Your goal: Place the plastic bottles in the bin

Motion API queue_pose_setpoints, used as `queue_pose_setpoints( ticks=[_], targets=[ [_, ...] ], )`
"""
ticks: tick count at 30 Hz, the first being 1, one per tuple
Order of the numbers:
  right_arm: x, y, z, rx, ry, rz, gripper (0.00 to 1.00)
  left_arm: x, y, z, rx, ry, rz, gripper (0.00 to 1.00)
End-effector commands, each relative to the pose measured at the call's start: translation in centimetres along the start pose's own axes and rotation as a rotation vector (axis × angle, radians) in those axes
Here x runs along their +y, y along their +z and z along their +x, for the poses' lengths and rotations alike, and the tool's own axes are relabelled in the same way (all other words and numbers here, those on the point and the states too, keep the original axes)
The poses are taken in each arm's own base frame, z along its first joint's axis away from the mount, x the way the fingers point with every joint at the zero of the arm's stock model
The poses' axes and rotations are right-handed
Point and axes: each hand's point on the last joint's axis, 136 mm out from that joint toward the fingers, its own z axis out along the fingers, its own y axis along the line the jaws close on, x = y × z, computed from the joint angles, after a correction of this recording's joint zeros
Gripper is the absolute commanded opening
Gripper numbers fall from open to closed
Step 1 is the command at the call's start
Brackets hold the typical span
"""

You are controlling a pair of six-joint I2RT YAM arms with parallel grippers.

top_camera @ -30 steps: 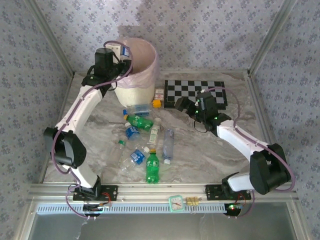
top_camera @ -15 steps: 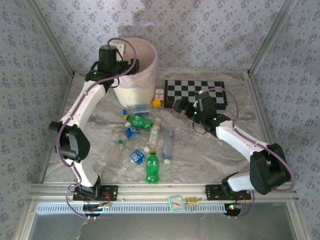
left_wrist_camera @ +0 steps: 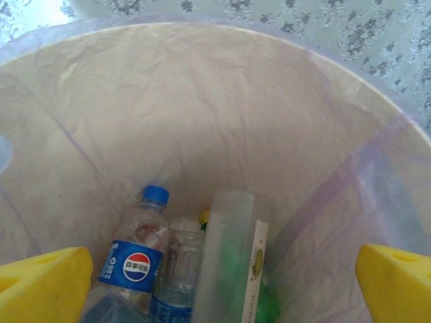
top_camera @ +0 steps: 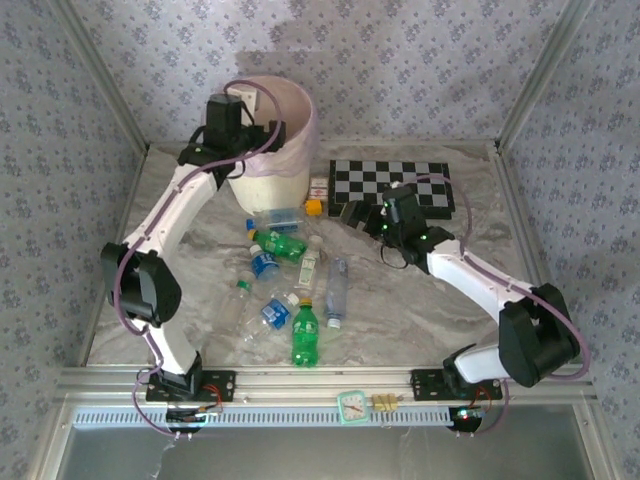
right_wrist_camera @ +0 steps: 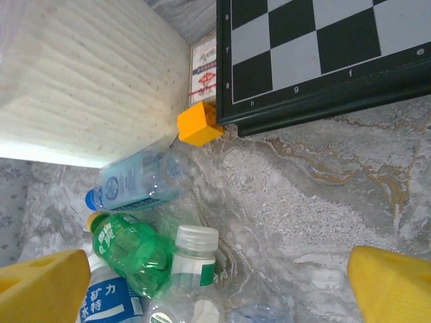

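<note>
The left fingers [left_wrist_camera: 42, 286] stand wide apart with nothing between them, over the open bin [left_wrist_camera: 202, 101]; just their yellow tips are in frame, cut off at the lower corners of the left wrist view. Below them, down inside the bin, sit a Pepsi bottle [left_wrist_camera: 138, 259] nearest the left tip, a clear bottle [left_wrist_camera: 176, 269] touching it, and a tall bottle [left_wrist_camera: 229, 249] midway between the tips; all three are cut off at the lower edge; something green [left_wrist_camera: 267, 306] behind the tall bottle is too hidden to name. The top view gives the bin from outside, cream wall and pink liner, with the left arm [top_camera: 175, 205] reaching over its rim; how far the fingers part is hard to read there.

The right fingers [right_wrist_camera: 40, 282] are open and empty too, low over the worktop [right_wrist_camera: 303, 202], tips cropped at the corners. Just ahead of the left tip lie a green bottle [right_wrist_camera: 131, 249] and a white-capped bottle [right_wrist_camera: 192, 259], touching; a blue-labelled bottle [right_wrist_camera: 108, 299] beside that tip is half out of frame; farther ahead a pale blue bottle [right_wrist_camera: 138, 178] lies by the bin wall, contact unclear. Beyond it a yellow cube [right_wrist_camera: 199, 123] touches the chessboard [right_wrist_camera: 323, 47]; a box [right_wrist_camera: 204, 70] is partly hidden behind the cube, its print blurred. The top view adds, behind these fingers toward the bases, a lying green bottle [top_camera: 305, 335] and a long clear bottle [top_camera: 336, 288].
</note>
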Motion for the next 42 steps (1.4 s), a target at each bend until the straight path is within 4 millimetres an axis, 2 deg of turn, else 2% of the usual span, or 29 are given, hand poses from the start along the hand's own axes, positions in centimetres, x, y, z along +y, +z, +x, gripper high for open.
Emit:
queue_pose_setpoints(
  ticks=[1, 5, 8, 14, 18, 21, 25, 34, 38, 42],
  targets=[
    [-0.2, 0.6, 1.8, 0.095, -0.060, 0.048, 1.00, -1.1, -3.5, -2.9, -0.125, 0.012, -0.008, 1.00],
    [-0.3, 1.3, 5.2, 0.199, -0.100, 0.066, 1.00, -2.1, -5.4, -2.6, -0.186, -0.023, 0.025, 1.00],
    [-0.6, 1.7, 7.7, 0.262, -0.126, 0.100, 0.99, -2.6, -6.4, -1.5, -0.202, -0.065, 0.044, 1.00],
    [-0.3, 2.8, 11.7, 0.364, -0.148, 0.135, 0.97, -2.8, -7.4, 2.7, -0.141, -0.190, 0.063, 1.00],
    [-1.4, 3.7, 13.3, 0.411, -0.152, 0.207, 0.95, -2.5, -7.7, 5.9, -0.080, -0.244, 0.061, 1.00],
    [-2.3, 4.1, 13.8, 0.424, -0.172, 0.271, 0.92, -2.2, -7.8, 8.1, -0.035, -0.253, 0.053, 1.00],
    [-3.0, 4.8, 14.3, 0.442, -0.176, 0.318, 0.86, -2.2, -8.2, 9.8, -0.036, -0.266, 0.081, 1.00],
    [-3.8, 5.7, 15.3, 0.468, -0.123, 0.331, 0.66, -2.8, -9.0, 10.3, -0.101, -0.289, 0.140, 1.00],
    [-3.9, 5.4, 14.6, 0.442, -0.101, 0.316, 0.56, -3.2, -8.9, 10.9, -0.087, -0.301, 0.163, 1.00],
    [-3.6, 4.8, 13.1, 0.389, -0.073, 0.278, 0.52, -4.0, -8.8, 11.4, -0.060, -0.321, 0.210, 1.00]
  ],
)
